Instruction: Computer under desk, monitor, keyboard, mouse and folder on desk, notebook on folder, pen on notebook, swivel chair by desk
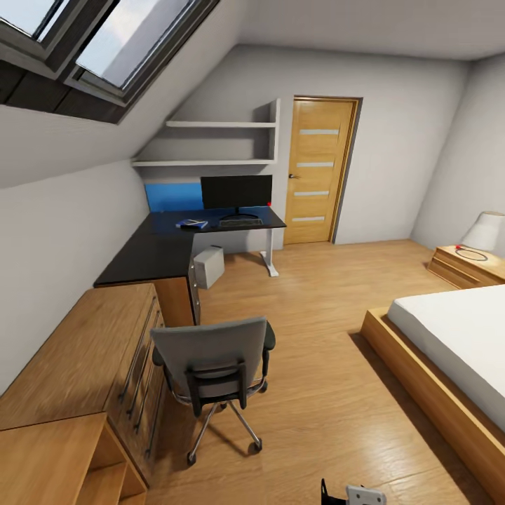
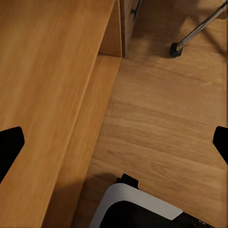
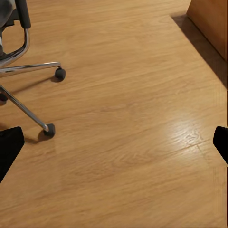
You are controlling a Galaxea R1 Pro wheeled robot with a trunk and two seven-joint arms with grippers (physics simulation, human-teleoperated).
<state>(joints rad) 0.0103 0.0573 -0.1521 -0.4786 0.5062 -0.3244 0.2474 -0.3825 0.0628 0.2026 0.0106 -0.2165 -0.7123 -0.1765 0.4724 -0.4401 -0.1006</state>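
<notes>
From the head camera I see the swivel chair [image 1: 214,365] in the near middle of the wooden floor [image 1: 315,308], its back toward me, just beside the light wooden cabinet [image 1: 84,351] and well apart from the desk [image 1: 161,245]. The desk sits in the far corner under the sloped wall. On it stand the monitor [image 1: 236,192] and, in front of that, the keyboard [image 1: 240,221]; a small blue-and-grey stack [image 1: 192,224] lies to the keyboard's left, too small for me to sort out. The computer [image 1: 208,266] sits on the floor at the desk's inner corner. A bed [image 1: 449,351] is at the right.

My left wrist camera looks down on the cabinet top [image 2: 42,95] and the floor, with a chair caster [image 2: 176,49]; the left gripper [image 2: 114,145] has its fingers spread wide, holding nothing.

My right wrist camera shows the chair's chrome legs [image 3: 26,90] on bare floor; the right gripper [image 3: 114,145] is likewise spread and holding nothing
</notes>
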